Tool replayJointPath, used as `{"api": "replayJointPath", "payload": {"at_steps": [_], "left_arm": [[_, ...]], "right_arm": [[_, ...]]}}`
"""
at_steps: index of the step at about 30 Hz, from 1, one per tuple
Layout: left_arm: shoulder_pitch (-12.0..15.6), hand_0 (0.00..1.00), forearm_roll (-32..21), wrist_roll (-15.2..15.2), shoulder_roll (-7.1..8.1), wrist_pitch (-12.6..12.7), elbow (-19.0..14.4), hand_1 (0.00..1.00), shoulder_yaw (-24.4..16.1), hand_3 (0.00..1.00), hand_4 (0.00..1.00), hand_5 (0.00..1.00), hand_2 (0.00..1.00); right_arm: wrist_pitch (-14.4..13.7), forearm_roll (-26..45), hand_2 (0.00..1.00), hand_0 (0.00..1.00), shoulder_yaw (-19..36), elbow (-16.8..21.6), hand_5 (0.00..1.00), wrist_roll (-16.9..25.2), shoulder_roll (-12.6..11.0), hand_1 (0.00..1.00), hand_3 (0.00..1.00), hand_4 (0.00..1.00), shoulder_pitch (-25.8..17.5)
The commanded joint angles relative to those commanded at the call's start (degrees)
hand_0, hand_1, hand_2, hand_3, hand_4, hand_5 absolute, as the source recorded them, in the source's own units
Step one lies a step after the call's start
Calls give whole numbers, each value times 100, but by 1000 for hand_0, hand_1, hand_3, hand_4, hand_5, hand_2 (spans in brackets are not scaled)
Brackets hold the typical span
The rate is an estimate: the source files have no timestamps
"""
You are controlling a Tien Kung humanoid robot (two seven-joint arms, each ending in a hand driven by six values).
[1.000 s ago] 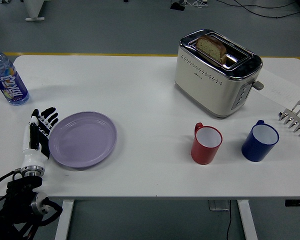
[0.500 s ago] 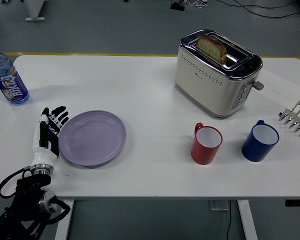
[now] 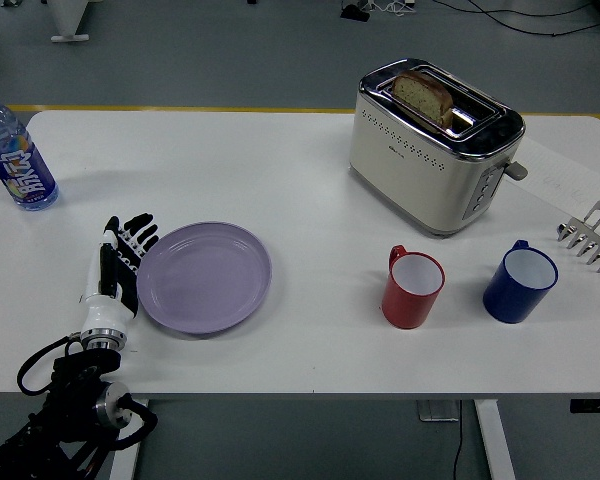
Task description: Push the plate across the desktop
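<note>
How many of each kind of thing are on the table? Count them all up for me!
Plate: 1
Mugs: 2, a red one and a blue one
Toaster: 1
Bottle: 1
Metal rack: 1
Total: 6

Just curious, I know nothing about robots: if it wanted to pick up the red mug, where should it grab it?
Probably around the round body of the red mug, coming from the near side or from above. It stands upright, and its small handle at the upper left looks too tight for fingers.
</note>
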Motion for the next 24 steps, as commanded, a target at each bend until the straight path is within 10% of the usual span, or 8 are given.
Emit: {"api": "replayJointPath", "payload": {"at_steps": [24], "left_arm": [[-326,756,-226,105,-41,-96,-46,767,871,606,508,998,766]], "right_arm": [[-7,35,704,670,-32,-11,169,34,-16,624,584,279,0]]}}
